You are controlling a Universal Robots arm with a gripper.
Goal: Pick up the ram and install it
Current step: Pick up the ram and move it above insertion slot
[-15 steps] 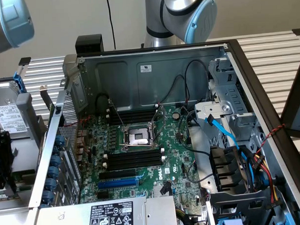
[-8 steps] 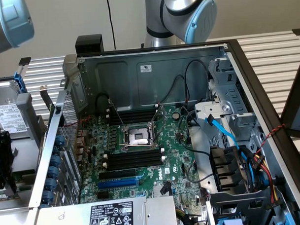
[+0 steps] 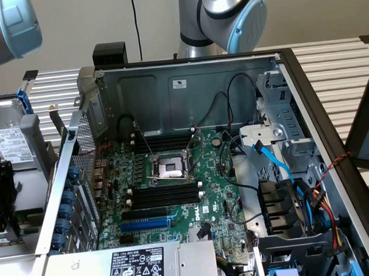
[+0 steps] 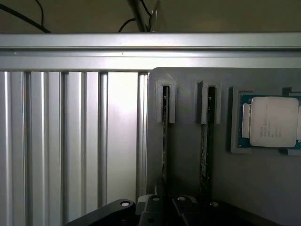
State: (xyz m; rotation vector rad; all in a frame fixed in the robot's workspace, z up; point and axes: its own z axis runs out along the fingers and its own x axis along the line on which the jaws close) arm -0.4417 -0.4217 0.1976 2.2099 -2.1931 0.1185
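An open computer case [image 3: 188, 83] is shown lying on a ribbed metal table [image 3: 327, 60], with the arm [image 3: 229, 15] rising behind it. Inside, a green motherboard [image 3: 220, 191] is laid bare. Long black slots [image 3: 165, 193] are set on two sides of the socket [image 3: 171, 167], and all appear unfilled. A blue slot [image 3: 145, 224] lies past the nearer black ones, farther from the socket. Loose cables [image 3: 276, 165] are draped close to the socket, toward the exterior view's right.

In the wrist view, a grey tray [image 4: 186, 155] is seen on the table. Two thin green sticks are stood on edge in its grooves, each capped by a grey clip, and a chip [image 4: 273, 121] is seated in a recess of the tray beside them. The ram [image 4: 165, 141] is the stick in the groove farther from the chip. It runs straight to the dark hand [image 4: 162, 209], which is placed over its uncapped end. Whether the hand is apart, together or clamped on the ram cannot be told, nor whether contact is made.

Trouble is judged likely from a tilted pull. The ram could be jammed under its clip, or the whole tray could be dragged. A thin edge could be lost from a weak grip. The second stick [image 4: 205, 146] could be knocked. At the slots, a reversed notch or a snagged cable could block seating.
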